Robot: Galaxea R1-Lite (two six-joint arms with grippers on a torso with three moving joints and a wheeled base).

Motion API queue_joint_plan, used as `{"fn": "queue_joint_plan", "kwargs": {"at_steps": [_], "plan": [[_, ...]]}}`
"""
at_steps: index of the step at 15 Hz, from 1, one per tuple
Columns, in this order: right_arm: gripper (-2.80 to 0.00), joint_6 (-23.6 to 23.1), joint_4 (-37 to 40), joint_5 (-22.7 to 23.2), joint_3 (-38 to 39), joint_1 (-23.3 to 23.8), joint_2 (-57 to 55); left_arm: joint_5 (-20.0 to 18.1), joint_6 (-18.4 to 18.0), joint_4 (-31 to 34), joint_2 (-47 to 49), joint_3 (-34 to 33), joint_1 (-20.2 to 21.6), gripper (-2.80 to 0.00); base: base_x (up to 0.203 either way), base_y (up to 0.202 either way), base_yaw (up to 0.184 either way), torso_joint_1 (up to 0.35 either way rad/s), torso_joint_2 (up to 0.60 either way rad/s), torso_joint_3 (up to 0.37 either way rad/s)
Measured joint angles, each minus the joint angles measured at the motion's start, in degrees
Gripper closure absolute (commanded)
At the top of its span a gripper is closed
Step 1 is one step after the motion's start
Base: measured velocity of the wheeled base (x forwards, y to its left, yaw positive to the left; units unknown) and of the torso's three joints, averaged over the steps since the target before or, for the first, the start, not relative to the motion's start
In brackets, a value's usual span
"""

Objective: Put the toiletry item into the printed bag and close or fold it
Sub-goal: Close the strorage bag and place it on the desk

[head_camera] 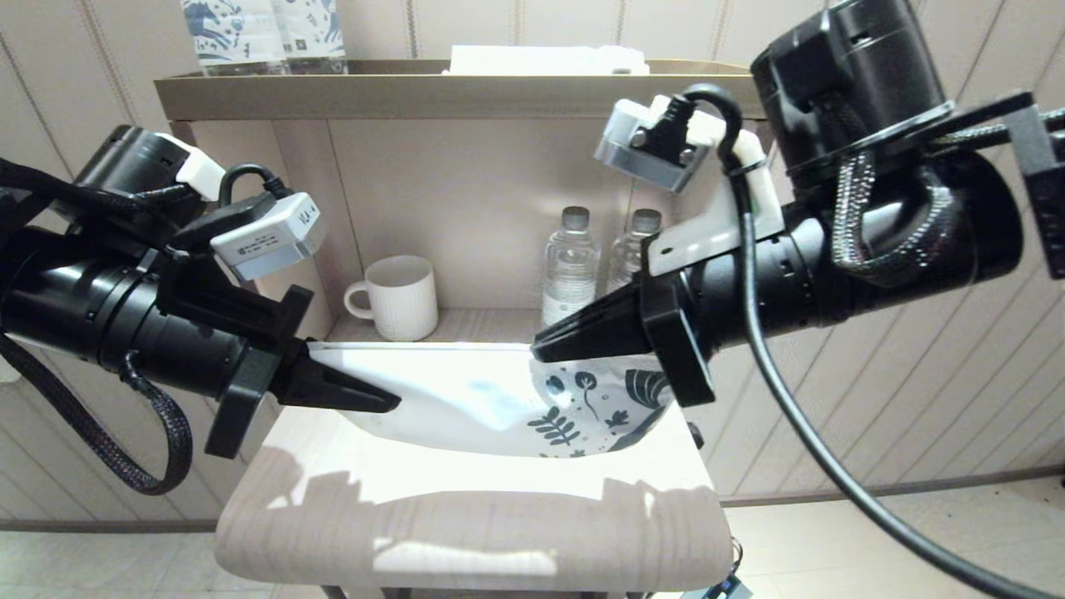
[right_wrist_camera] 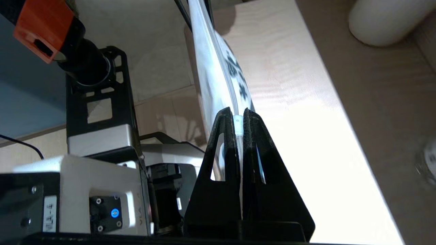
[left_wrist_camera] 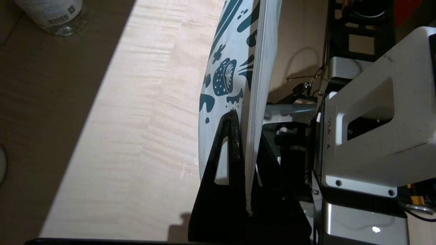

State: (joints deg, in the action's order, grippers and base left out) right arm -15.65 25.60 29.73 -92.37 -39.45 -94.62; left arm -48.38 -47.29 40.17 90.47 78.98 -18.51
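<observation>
The printed bag (head_camera: 466, 408) hangs stretched between my two grippers just above the table, white with dark blue leaf print at its right end. My left gripper (head_camera: 391, 403) is shut on the plain end of the bag's top edge, and the left wrist view shows the bag (left_wrist_camera: 224, 68) pinched at the left gripper (left_wrist_camera: 247, 126). My right gripper (head_camera: 541, 349) is shut on the printed end, where the right wrist view shows the bag's edge (right_wrist_camera: 218, 68) and a small clear slider clamped in the right gripper (right_wrist_camera: 238, 114). The toothbrush is hidden.
The pale wooden table (head_camera: 466, 532) lies under the bag. Behind it, in an open shelf niche, stand a white mug (head_camera: 399, 295) and two water bottles (head_camera: 572, 262). Printed-label bottles (head_camera: 250, 33) stand on the shelf top (head_camera: 416, 91).
</observation>
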Motion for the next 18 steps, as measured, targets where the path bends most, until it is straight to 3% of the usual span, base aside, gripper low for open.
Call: {"fn": "queue_joint_plan", "kwargs": {"at_steps": [5,12,13,18], "plan": [[0.0,0.0,0.2,-0.2,9.8,5.1,9.8,-0.5,0.3,0.4,-0.5,0.3,0.3,0.0,0.0,0.0,0.0,0.0,0.0,0.0],[0.0,-0.1,-0.8,-0.9,13.1,5.3,12.6,-0.6,0.4,0.2,-0.5,0.2,0.3,0.0,0.0,0.0,0.0,0.0,0.0,0.0],[-2.8,-0.2,-1.5,-0.9,13.2,5.1,12.3,-0.6,0.4,0.1,-0.4,0.2,0.4,0.0,0.0,0.0,0.0,0.0,0.0,0.0],[-2.8,-0.2,-2.5,-4.7,13.2,4.7,11.1,-1.2,0.4,0.1,-0.2,0.2,0.3,0.0,0.0,0.0,0.0,0.0,0.0,0.0]]}}
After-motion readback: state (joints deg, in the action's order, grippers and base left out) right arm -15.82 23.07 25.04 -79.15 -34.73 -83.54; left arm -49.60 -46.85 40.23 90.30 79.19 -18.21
